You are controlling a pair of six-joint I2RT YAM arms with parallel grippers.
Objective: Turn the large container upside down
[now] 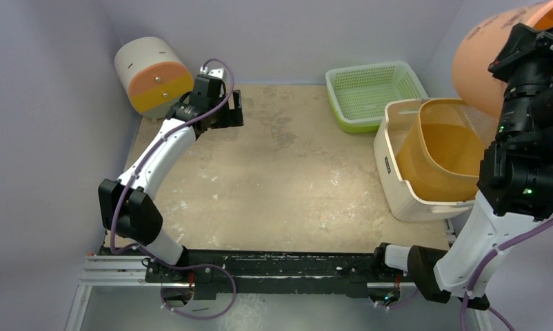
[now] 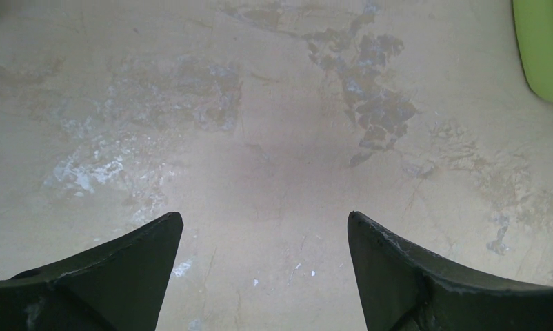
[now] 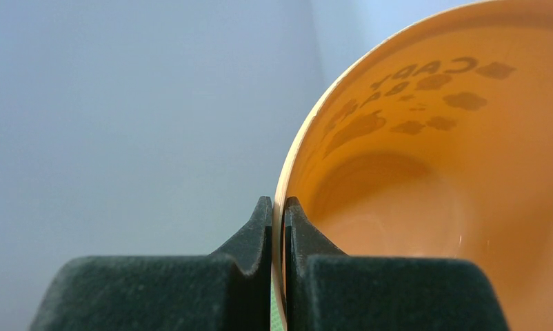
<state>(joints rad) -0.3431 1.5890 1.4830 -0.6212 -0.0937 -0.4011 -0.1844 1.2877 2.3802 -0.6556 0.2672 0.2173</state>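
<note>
Top external, large container [image 1: 398, 183]: upright on the table [image 1: 280, 179], mouth up, below my right claw [image 3: 278, 207].
Yellow-orange bin [image 1: 439, 155]: nested inside the container.
Right claw: pinching the thin rim of an orange bowl [image 3: 453, 172], held high.
Left claw [image 2: 263, 219]: spread wide above the table, well apart from the container.
</note>
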